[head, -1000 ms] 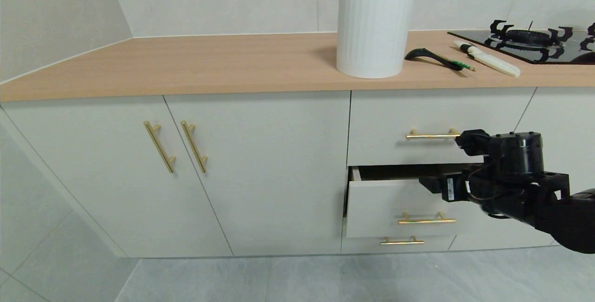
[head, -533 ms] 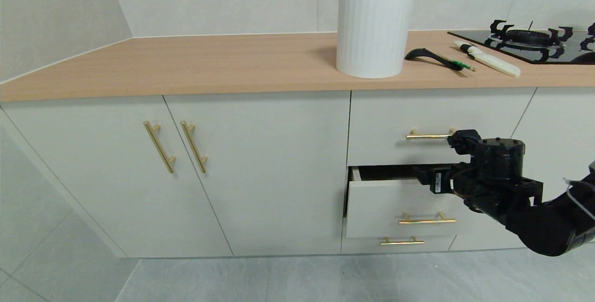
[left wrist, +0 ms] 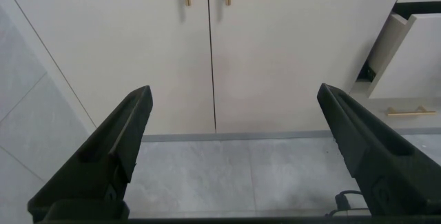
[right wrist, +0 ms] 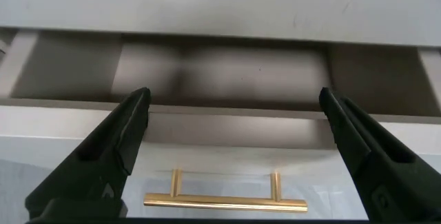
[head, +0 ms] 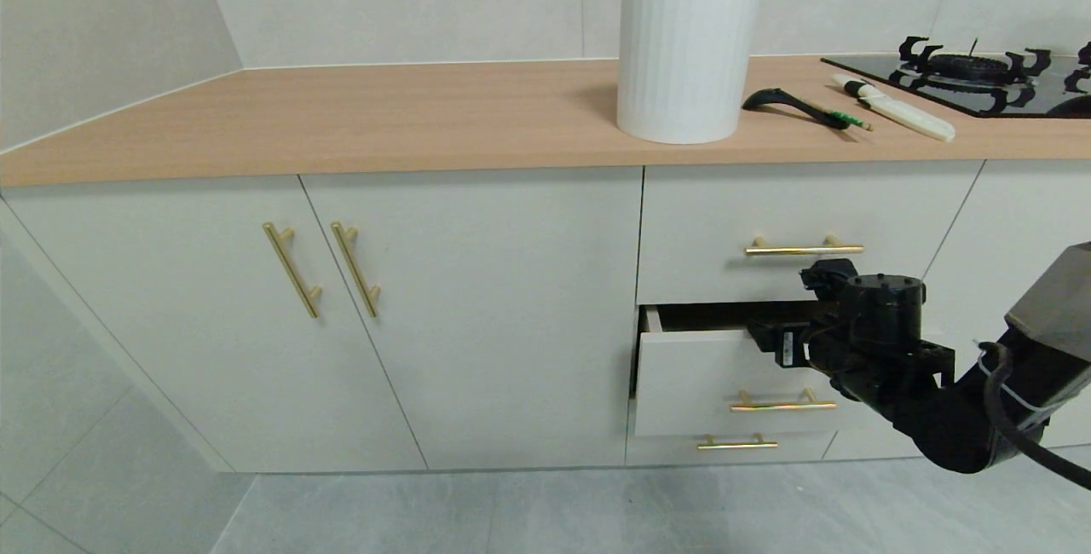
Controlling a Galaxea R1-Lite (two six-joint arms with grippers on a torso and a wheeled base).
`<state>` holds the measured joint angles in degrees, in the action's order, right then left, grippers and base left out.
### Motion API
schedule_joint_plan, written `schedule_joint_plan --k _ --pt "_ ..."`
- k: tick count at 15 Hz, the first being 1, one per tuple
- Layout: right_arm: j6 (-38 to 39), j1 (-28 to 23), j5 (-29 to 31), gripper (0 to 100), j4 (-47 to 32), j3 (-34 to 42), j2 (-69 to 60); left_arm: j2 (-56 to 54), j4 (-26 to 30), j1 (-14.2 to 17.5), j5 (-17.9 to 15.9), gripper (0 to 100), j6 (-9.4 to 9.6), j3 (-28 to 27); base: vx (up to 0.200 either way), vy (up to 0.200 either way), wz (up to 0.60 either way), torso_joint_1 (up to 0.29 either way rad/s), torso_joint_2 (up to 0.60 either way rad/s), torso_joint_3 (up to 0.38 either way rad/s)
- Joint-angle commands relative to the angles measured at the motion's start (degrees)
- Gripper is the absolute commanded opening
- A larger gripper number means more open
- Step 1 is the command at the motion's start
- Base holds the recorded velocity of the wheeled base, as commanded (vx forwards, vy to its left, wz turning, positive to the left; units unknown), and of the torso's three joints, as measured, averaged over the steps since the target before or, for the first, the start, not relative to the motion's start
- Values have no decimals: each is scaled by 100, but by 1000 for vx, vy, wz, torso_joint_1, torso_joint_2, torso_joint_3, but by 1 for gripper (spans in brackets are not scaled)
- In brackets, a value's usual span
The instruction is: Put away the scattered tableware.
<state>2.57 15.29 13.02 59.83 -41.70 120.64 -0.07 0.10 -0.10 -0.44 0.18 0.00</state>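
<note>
On the wooden counter (head: 383, 124) lie a black ladle (head: 788, 105), green-tipped chopsticks (head: 844, 118) and a white knife (head: 895, 107), to the right of a tall white ribbed cylinder (head: 686, 38). Below them the middle drawer (head: 707, 371) stands pulled out a little, its gold handle (head: 782, 405) free. My right gripper (head: 767, 335) hovers at the drawer's top edge. In the right wrist view the right gripper (right wrist: 234, 100) is open, facing the dark gap of the drawer (right wrist: 220, 124) above the handle (right wrist: 224, 200). My left gripper (left wrist: 233, 93) is open and holds nothing, low before the cabinet doors (left wrist: 207, 38).
A gas hob (head: 972, 77) sits at the counter's far right. The top drawer (head: 801, 226) and the bottom drawer handle (head: 737, 443) are above and below the open one. Two cabinet doors with gold handles (head: 324, 268) are on the left. Grey tiled floor (head: 511, 511) lies below.
My right arm has moved left and down, from beside the top drawer's handle to the open gap of the middle drawer. The drawer and the tableware have not moved.
</note>
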Motion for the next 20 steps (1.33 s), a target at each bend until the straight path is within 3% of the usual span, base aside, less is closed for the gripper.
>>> schedule_joint_plan --k 1,20 --pt "-2 1 8 100 -24 13 56 7 -1 1 0 100 -1 0 0 0 0 0 0 0" --pt "-2 45 -45 100 -2388 92 -1077 7 -1 1 0 100 -1 0 0 0 0 0 0 0"
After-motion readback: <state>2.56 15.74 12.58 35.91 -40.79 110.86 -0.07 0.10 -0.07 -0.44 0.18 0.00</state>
